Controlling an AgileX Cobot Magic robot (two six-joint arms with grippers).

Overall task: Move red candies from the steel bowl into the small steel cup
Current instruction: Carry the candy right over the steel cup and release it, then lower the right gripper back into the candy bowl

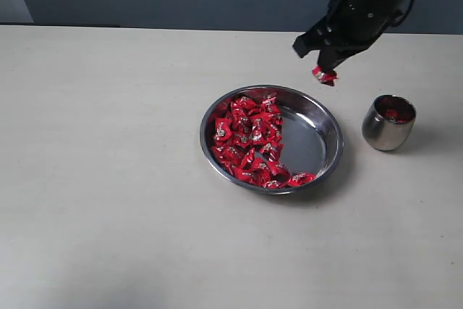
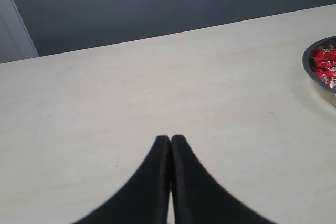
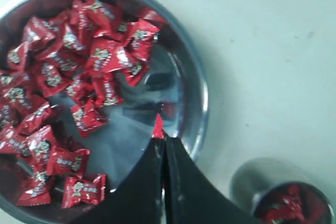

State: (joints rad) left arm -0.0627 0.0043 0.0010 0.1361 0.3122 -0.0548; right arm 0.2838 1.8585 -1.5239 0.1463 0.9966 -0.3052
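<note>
right gripper [image 1: 326,66] upper right of the exterior view, jaws pinched tight on one red candy [image 1: 324,75], hanging above the far rim of the steel bowl [image 1: 309,146]. red candies [image 1: 248,135] heaped in the bowl's left half, frame centre. small steel cup [image 1: 388,122] just right of the bowl, not touching, some red inside. left gripper [image 2: 170,140] closed, empty, over the table [image 2: 105,103].

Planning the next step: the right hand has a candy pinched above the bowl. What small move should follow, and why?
Probably carry it across over the small steel cup. The right hand is shut on one red candy over the rim of the steel bowl; the cup stands apart.
</note>
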